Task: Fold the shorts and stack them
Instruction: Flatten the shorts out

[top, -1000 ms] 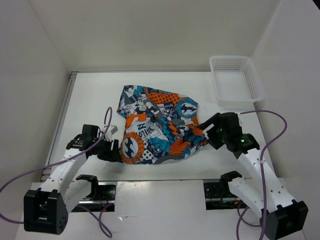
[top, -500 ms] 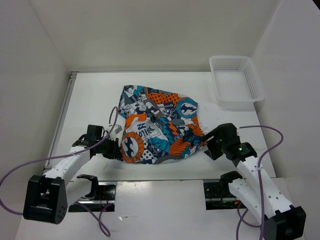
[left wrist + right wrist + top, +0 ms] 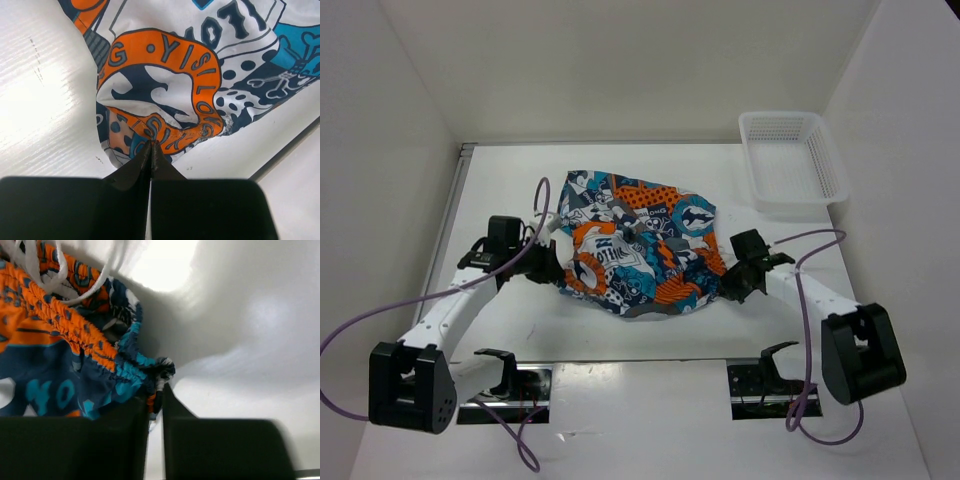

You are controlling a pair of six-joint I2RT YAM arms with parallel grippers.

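Observation:
The shorts (image 3: pixel 638 250), printed in orange, teal, white and black, lie bunched in the middle of the white table. My left gripper (image 3: pixel 553 266) is at their left edge, and in the left wrist view it (image 3: pixel 151 145) is shut on a fold of the shorts (image 3: pixel 160 90) just below an orange round badge. My right gripper (image 3: pixel 726 281) is at their right edge. In the right wrist view it (image 3: pixel 156 393) pinches the gathered orange-and-teal waistband of the shorts (image 3: pixel 65 355), with the white drawstring (image 3: pixel 60 270) hanging above.
A white mesh basket (image 3: pixel 790 160) stands at the far right corner of the table (image 3: pixel 510 180). White walls close in on the left, the back and the right. The arm bases and purple cables sit along the near edge.
Both grippers have closed on the shorts' side edges and the left one has moved away from the near edge. The near part of the shorts has been drawn up and back, so the cloth looks more bunched.

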